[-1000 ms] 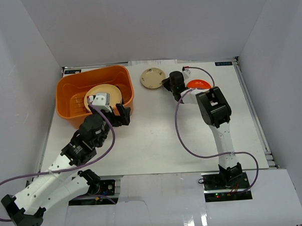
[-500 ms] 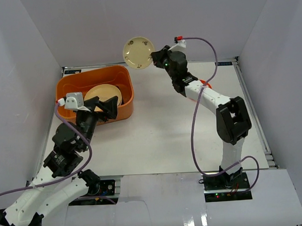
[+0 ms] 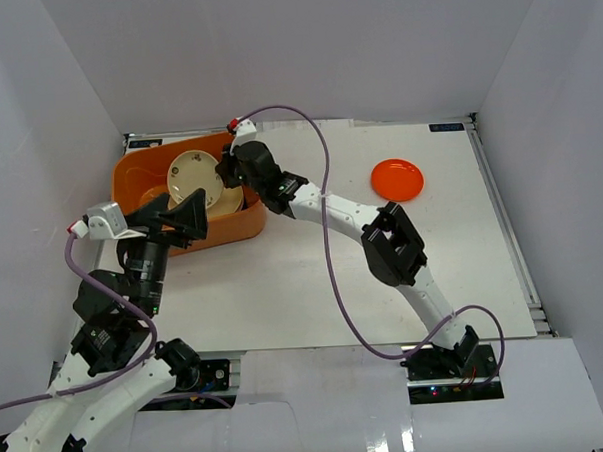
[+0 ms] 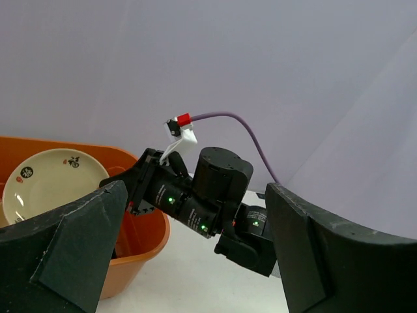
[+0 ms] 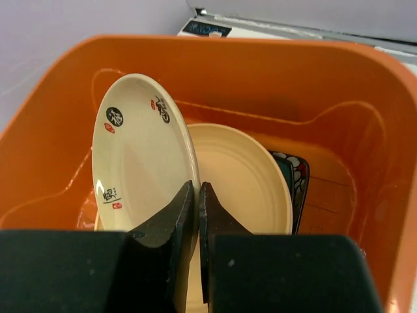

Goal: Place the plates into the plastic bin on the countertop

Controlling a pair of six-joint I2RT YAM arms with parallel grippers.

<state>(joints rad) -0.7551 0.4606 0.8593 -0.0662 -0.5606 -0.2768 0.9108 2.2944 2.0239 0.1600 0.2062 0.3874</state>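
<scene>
My right gripper (image 3: 226,171) is shut on the rim of a small tan plate (image 3: 192,177) with dark markings and holds it on edge above the orange plastic bin (image 3: 243,211). In the right wrist view the small tan plate (image 5: 137,156) stands tilted over a round cream plate (image 5: 244,186) that lies in the bin (image 5: 352,91); a black floral square plate (image 5: 296,189) shows under it. An orange-red plate (image 3: 397,179) lies on the countertop (image 3: 314,275) at the back right. My left gripper (image 3: 186,216) is open and empty, raised near the bin's front.
White walls enclose the countertop on three sides. My right arm (image 3: 331,213) stretches across the middle toward the bin, its purple cable (image 3: 327,235) looping over the table. The right arm's wrist (image 4: 202,195) shows in the middle of the left wrist view.
My right arm has swung left, carrying the small tan plate from the back of the table to over the bin. My left arm has pulled back and risen away from the bin.
</scene>
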